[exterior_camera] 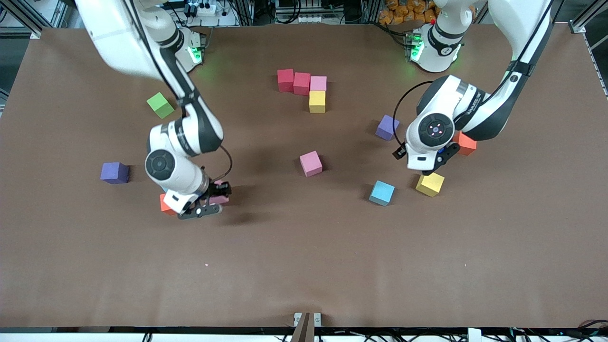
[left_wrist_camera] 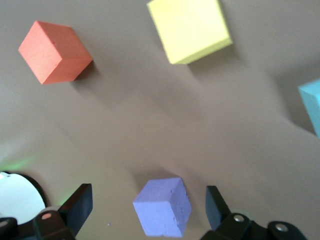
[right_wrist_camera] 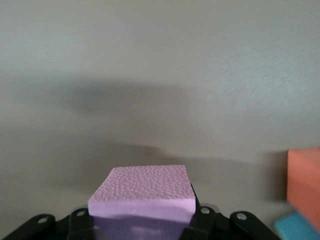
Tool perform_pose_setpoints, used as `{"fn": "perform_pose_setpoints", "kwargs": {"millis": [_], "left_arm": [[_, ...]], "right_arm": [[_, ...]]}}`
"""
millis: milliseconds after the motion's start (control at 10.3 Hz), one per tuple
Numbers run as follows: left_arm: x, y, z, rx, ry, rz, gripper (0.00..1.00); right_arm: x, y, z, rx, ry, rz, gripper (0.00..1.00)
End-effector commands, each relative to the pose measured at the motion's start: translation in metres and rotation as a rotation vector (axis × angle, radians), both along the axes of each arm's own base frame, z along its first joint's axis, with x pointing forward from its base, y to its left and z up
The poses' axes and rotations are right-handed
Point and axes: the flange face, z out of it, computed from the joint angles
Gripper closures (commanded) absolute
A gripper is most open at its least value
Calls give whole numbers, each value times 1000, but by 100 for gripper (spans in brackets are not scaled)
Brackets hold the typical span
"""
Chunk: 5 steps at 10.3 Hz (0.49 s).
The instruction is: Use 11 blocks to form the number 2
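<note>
Brown matte table (exterior_camera: 304, 266), cables and racks along the robots' end. Soft foam cubes w/ grainy skin. Four blocks (exterior_camera: 304, 88) touch in an L near the bases. Right gripper (exterior_camera: 213, 197) clenched on a pink cube (right_wrist_camera: 142, 197). Left gripper (left_wrist_camera: 150, 210) released, over the purple cube (left_wrist_camera: 162, 207).
</note>
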Motion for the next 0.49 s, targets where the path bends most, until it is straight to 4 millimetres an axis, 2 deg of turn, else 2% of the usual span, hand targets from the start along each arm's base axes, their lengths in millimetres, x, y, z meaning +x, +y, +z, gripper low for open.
{"fn": "perform_pose_setpoints", "kwargs": {"millis": [0, 195, 390], "left_arm": [[-26, 20, 5, -34, -37, 132, 0], [-50, 24, -5, -12, -82, 150, 0], [-56, 16, -8, 2, -91, 189, 0]], "right_arm": [[-42, 64, 37, -3, 31, -34, 100], [-77, 122, 39, -17, 40, -93, 100], [-119, 178, 35, -36, 51, -137, 100]]}}
